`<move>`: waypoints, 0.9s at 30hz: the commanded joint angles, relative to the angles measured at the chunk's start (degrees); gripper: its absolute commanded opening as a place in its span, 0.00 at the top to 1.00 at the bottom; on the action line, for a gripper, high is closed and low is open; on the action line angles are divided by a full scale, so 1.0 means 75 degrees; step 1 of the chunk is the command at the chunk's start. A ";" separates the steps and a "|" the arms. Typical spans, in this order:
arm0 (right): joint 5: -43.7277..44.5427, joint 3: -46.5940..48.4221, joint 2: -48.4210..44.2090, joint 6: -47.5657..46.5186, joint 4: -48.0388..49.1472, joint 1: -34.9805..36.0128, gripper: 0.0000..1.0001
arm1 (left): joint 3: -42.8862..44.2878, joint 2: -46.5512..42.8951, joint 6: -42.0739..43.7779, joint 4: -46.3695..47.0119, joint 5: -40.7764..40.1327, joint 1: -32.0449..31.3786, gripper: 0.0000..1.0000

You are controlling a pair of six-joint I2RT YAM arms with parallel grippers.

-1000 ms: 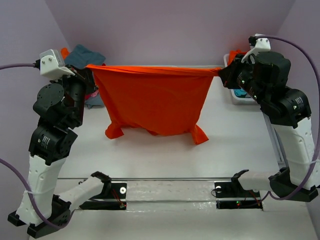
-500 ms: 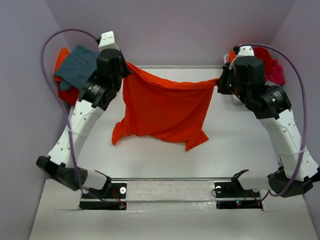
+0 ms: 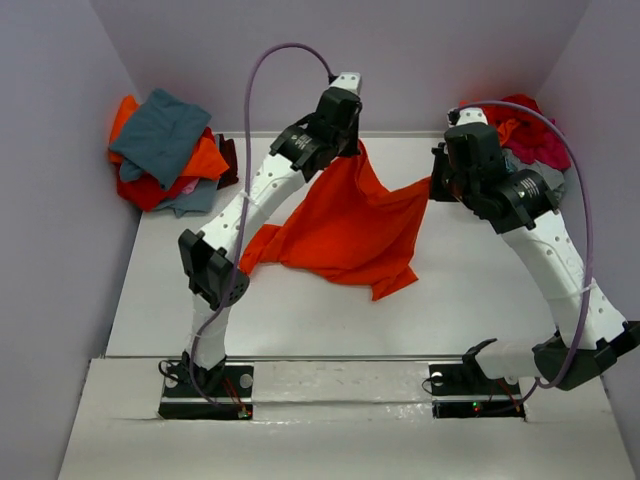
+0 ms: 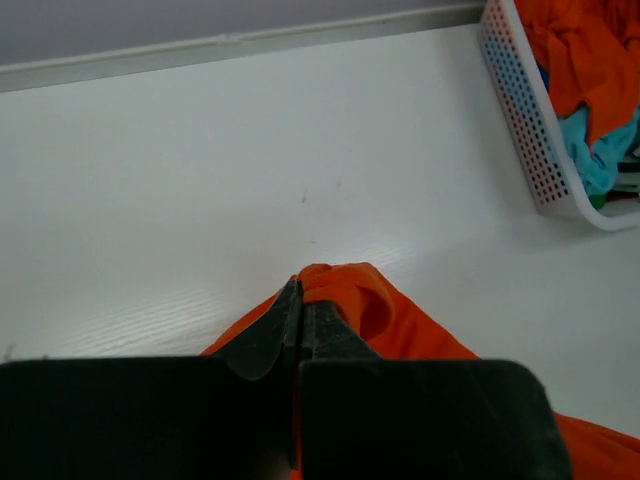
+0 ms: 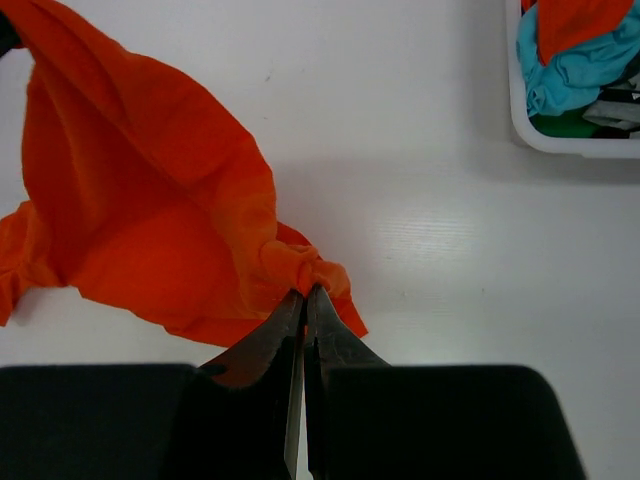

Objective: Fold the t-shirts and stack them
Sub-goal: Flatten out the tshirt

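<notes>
You have the left gripper (image 4: 300,288) pinched closed on one bunched edge of the bright orange t-shirt (image 3: 345,225), the right gripper (image 5: 305,293) closed on another; the shirt sags between them, its lower part resting mid-way across the table (image 3: 470,300), other t-shirts (image 3: 165,150) piled at the far left corner

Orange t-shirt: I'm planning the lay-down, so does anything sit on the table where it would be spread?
Nothing visible does. The table in front of the orange t-shirt is bare; the shirt pile lies far left, the white bin far right, both aside.
</notes>
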 commanded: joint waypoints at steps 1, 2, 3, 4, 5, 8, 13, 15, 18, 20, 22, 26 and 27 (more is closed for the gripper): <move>0.0167 -0.0081 -0.0121 0.0106 -0.0069 -0.0063 0.93 | 0.0859 0.0356 0.0349 -0.0267 0.0570 -0.0468 0.95; 0.0155 -0.0081 -0.0098 0.0152 -0.0115 -0.0063 0.93 | 0.0707 0.0437 0.0361 -0.0151 0.0664 -0.0538 0.95; 0.0120 -0.0093 -0.0074 0.0153 -0.0128 -0.0063 0.93 | 0.0659 0.0577 0.0384 -0.0161 0.0839 -0.0678 0.95; 0.0050 -0.0093 -0.0051 0.0153 -0.0139 -0.0063 0.93 | 0.0659 0.0672 0.0419 -0.0208 0.0980 -0.0749 0.95; 0.0003 -0.0093 -0.0039 0.0153 -0.0151 -0.0063 0.93 | 0.0659 0.0765 0.0455 -0.0254 0.1063 -0.0820 0.95; -0.0114 -0.0140 0.0019 0.0141 -0.0151 -0.0063 0.93 | 0.0589 0.0965 0.0595 -0.0313 0.0948 -0.1171 0.95; -0.0173 -0.0140 0.0113 0.0106 -0.0151 -0.0063 0.83 | 0.0577 0.1012 0.0631 -0.0267 0.0806 -0.1336 0.95; -0.0220 -0.0117 0.0160 0.0094 -0.0139 -0.0063 0.65 | 0.0600 0.1001 0.0666 -0.0255 0.0736 -0.1336 0.95; -0.0255 -0.0047 0.0242 0.0071 -0.0081 -0.0063 0.39 | 0.0600 0.0966 0.0701 -0.0267 0.0642 -0.1336 0.95; -0.0232 0.0024 0.0289 0.0082 -0.0081 -0.0063 0.23 | 0.0554 0.0954 0.0701 -0.0267 0.0584 -0.1336 0.95; -0.0232 0.0094 0.0312 0.0083 -0.0069 -0.0063 0.16 | 0.0553 0.0942 0.0689 -0.0290 0.0571 -0.1336 0.95; -0.0197 0.0001 0.0313 0.0071 0.0106 -0.0063 0.13 | 0.0507 0.0860 0.0678 -0.0243 0.0630 -0.1336 0.95; -0.0208 -0.0034 0.0324 0.0082 0.0130 -0.0063 0.13 | 0.0507 0.0814 0.0689 -0.0232 0.0653 -0.1336 0.95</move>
